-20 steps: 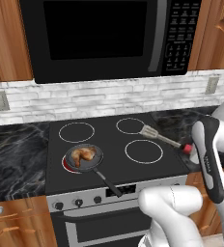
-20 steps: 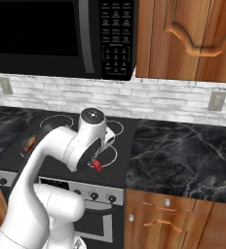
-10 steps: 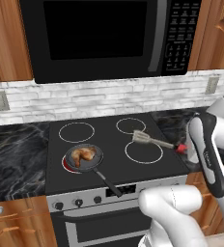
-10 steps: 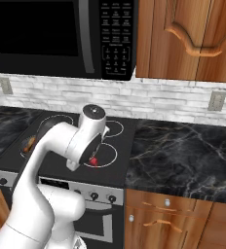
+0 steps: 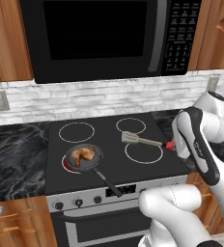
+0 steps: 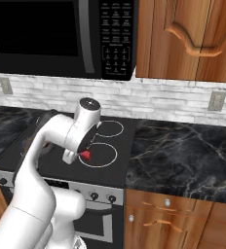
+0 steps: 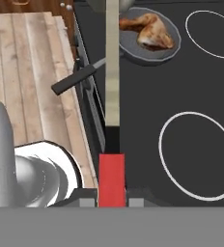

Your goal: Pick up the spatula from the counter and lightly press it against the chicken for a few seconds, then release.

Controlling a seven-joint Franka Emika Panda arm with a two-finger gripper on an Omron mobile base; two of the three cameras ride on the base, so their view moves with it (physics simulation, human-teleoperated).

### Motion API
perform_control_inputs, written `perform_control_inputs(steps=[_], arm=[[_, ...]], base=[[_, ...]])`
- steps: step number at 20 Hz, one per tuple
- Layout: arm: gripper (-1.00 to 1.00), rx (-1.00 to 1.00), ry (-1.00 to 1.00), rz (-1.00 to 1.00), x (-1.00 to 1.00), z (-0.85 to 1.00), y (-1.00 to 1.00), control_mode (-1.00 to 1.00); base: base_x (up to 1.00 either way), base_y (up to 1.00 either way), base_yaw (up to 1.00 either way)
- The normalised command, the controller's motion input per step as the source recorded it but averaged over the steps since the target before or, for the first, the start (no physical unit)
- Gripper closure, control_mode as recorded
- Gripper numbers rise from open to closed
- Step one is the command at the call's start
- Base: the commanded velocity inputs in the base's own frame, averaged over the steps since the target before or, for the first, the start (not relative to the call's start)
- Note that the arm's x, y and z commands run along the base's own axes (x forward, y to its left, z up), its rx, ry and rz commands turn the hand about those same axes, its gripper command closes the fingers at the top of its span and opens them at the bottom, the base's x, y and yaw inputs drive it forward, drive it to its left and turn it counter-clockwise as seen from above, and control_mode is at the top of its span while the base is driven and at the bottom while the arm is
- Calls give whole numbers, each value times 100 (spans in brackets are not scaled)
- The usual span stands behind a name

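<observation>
Over the stove [image 5: 109,166], the bent arm holds its gripper [image 7: 112,194] clamped on the red-handled spatula [image 5: 142,140].

My fingers [image 7: 86,198] are clamped on the red grip [image 7: 112,178] of the spatula [image 7: 112,96], one on each side. Its pale shaft runs straight up from them over the black stovetop [image 7: 138,96] toward the pan [image 7: 138,55], where the chicken [image 7: 150,30] lies. The pan's dark handle [image 7: 75,79] juts out past the stove's edge over the wooden floor [image 7: 32,72]. A white burner ring [image 7: 160,144] sits just beside the shaft.
</observation>
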Motion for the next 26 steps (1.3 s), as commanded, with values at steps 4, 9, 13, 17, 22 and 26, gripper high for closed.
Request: perform_control_inputs(steps=[4,9,13,17,22,26], arm=[[100,-2,2,0,25,0,26,-100],[100,-3,2,0,19,0,33,-100],[100,-4,3,0,15,-3,34,-100],[100,-4,3,0,16,-7,31,-100],[100,-3,1,0,11,-8,21,-100],[100,-3,0,1,3,-7,16,-100]], base=[[0,0,0],[0,0,0],[0,0,0],[0,0,0],[0,0,0],[0,0,0]])
